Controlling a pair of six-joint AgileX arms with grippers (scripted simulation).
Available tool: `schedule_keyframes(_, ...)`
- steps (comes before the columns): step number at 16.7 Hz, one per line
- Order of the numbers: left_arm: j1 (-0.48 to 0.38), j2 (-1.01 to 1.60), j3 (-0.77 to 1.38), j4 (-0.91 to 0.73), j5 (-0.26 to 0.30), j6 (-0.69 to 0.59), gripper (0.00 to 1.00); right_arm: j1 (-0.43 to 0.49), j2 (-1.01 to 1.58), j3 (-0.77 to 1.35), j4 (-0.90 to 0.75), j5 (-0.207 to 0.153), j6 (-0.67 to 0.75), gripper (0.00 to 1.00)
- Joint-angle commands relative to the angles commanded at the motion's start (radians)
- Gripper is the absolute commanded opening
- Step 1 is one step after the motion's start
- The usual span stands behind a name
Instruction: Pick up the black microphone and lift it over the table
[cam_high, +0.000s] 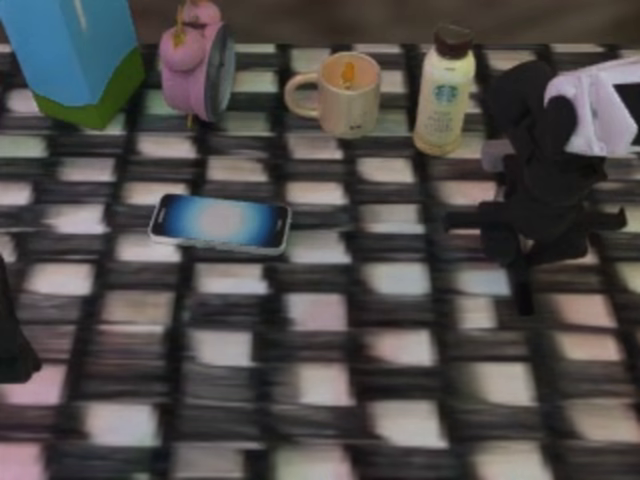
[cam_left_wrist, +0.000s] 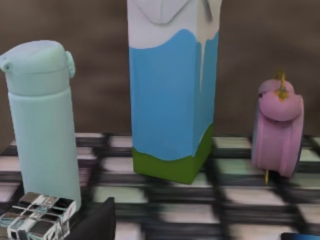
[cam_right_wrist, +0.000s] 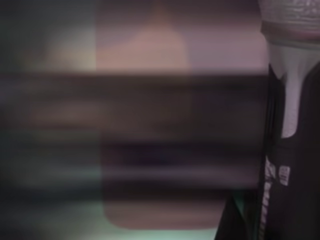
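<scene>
Right gripper (cam_high: 520, 262): positioned above the right part of the table (cam_high: 320, 400), its dark body covering several checkered squares. The black microphone (cam_right_wrist: 287, 150) appears close against the camera in the right wrist view, with its silver-grey mesh head (cam_right_wrist: 292, 17) at one end and the black handle running away from it. In the top view a thin black stick (cam_high: 524, 290) projects from under the gripper toward the near side. The jaws appear closed on the microphone handle; finger contact itself is hidden by the arm in the top view.

Left gripper: only a dark edge of the left arm (cam_high: 12, 340) shows at the table's left border; its jaw state cannot be told.

Surrounding items: a blue-screened smartphone (cam_high: 220, 222) lies flat, left of centre. Along the far edge, from left to right, stand a blue and green carton (cam_high: 80, 60), a pink alarm clock (cam_high: 200, 60), a cream mug (cam_high: 340, 92) and a pale bottle (cam_high: 445, 90) with a dark cap. The left wrist view also shows a mint flask (cam_left_wrist: 42, 125) and a mirrored cube (cam_left_wrist: 35, 220) beside the carton.
</scene>
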Motion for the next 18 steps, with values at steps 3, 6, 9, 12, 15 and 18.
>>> schedule_keyframes(3,0.000,0.000,0.000,0.000,0.000,0.000,1.00,0.000,-0.053,0.021,-0.019,0.016,-0.010,0.00)
schedule_keyframes(6,0.000,0.000,0.000,0.000,0.000,0.000,1.00,0.001,-0.059,0.015,0.014,0.004,-0.019,0.00)
schedule_keyframes(9,0.000,0.000,0.000,0.000,0.000,0.000,1.00,0.002,-0.082,-0.012,0.139,-0.040,-0.046,0.00)
schedule_keyframes(12,0.000,0.000,0.000,0.000,0.000,0.000,1.00,0.001,-0.118,-0.064,0.338,-0.107,-0.087,0.00)
schedule_keyframes(15,0.000,0.000,0.000,0.000,0.000,0.000,1.00,-0.002,-0.164,-0.142,0.592,-0.190,-0.138,0.00)
schedule_keyframes(18,0.000,0.000,0.000,0.000,0.000,0.000,1.00,-0.005,-0.219,-0.231,0.884,-0.279,-0.194,0.00)
